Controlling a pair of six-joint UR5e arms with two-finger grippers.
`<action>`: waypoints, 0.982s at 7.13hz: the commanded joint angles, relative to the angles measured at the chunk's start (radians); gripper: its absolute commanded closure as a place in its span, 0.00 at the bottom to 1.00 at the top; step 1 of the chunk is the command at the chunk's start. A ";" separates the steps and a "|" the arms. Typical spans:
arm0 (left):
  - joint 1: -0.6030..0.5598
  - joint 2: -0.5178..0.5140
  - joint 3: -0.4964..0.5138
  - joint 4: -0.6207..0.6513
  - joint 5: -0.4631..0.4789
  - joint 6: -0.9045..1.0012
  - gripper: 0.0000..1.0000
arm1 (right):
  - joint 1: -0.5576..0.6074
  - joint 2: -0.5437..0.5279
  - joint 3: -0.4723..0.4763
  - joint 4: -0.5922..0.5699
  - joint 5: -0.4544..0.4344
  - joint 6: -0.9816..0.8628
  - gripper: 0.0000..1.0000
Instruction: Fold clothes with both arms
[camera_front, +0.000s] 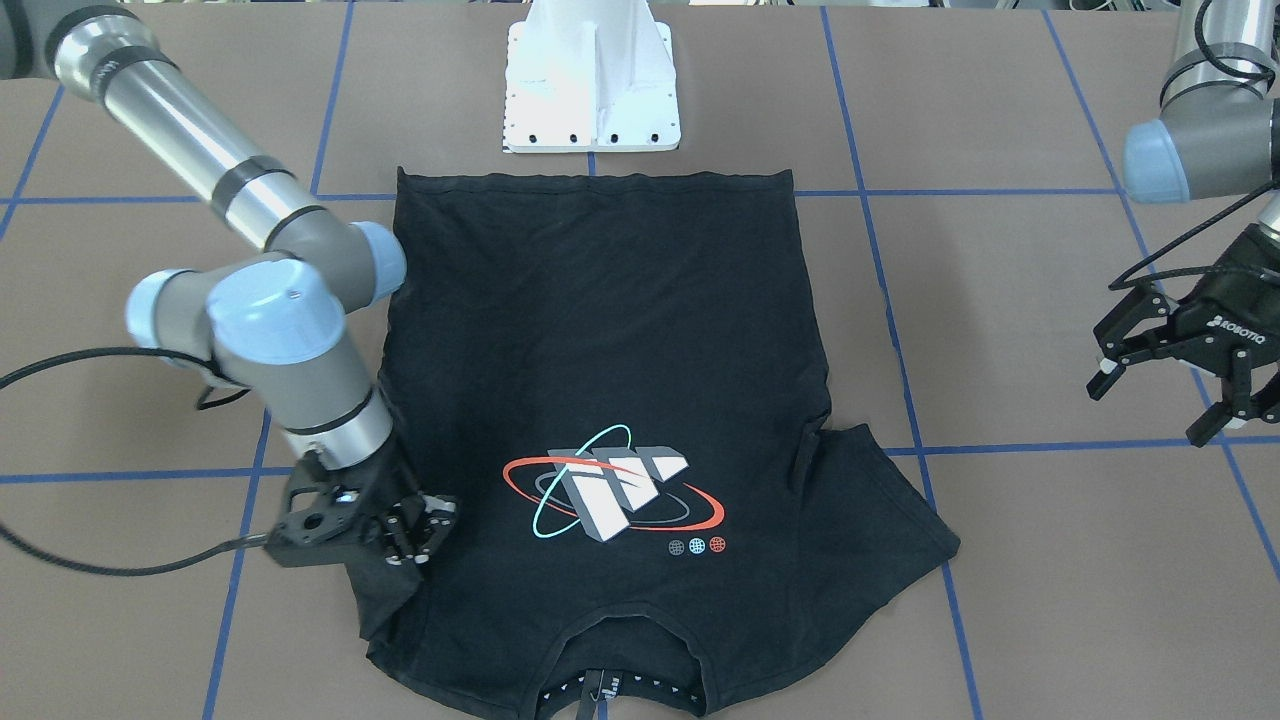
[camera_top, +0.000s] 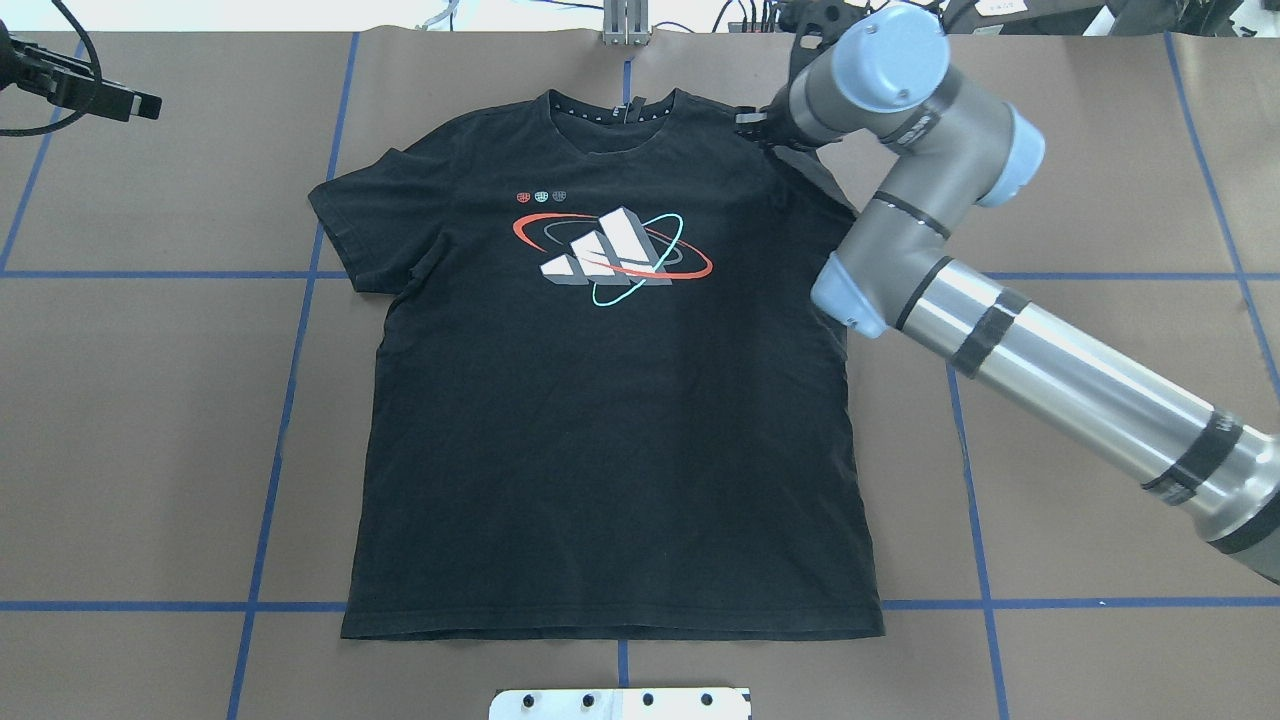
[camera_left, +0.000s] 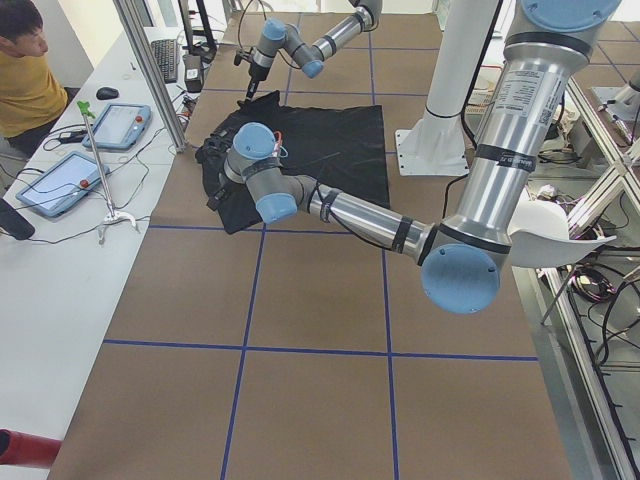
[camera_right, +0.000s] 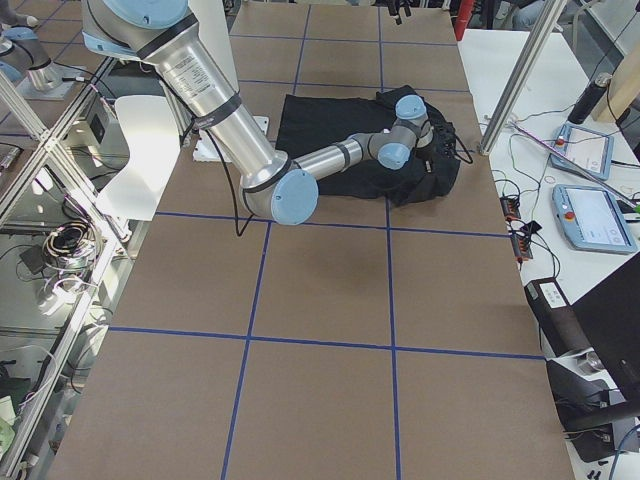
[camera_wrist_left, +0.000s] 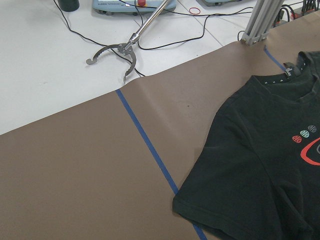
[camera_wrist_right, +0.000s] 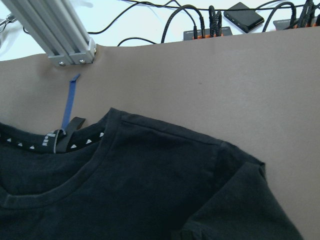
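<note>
The black T-shirt (camera_front: 600, 330) (camera_top: 600, 420) lies flat and print-up on the brown table, its collar at the far edge from the robot. My right gripper (camera_front: 415, 545) sits at the shirt's right sleeve and shoulder (camera_top: 755, 130), shut on the sleeve, which is bunched up to the fingers. The right wrist view shows the collar and the folded sleeve (camera_wrist_right: 235, 210). My left gripper (camera_front: 1160, 405) hangs open above bare table, well clear of the shirt's spread left sleeve (camera_wrist_left: 225, 200), and shows at the overhead view's top left (camera_top: 140, 100).
The white pedestal base (camera_front: 592, 80) stands just behind the shirt's hem. Blue tape lines (camera_top: 290, 400) grid the table. An aluminium post (camera_wrist_right: 55, 35) and cables stand past the collar edge. A reacher tool (camera_wrist_left: 120, 50), tablets (camera_left: 60, 180) and a seated person (camera_left: 30, 70) are at the side desk.
</note>
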 joint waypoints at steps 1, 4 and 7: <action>0.000 0.000 0.000 0.000 0.000 0.000 0.00 | -0.075 0.054 -0.030 -0.045 -0.108 0.074 1.00; 0.000 0.000 0.002 0.000 0.000 0.000 0.00 | -0.098 0.181 -0.178 -0.045 -0.135 0.143 1.00; 0.001 -0.002 0.002 0.000 0.000 -0.001 0.00 | -0.096 0.183 -0.194 -0.044 -0.157 0.199 1.00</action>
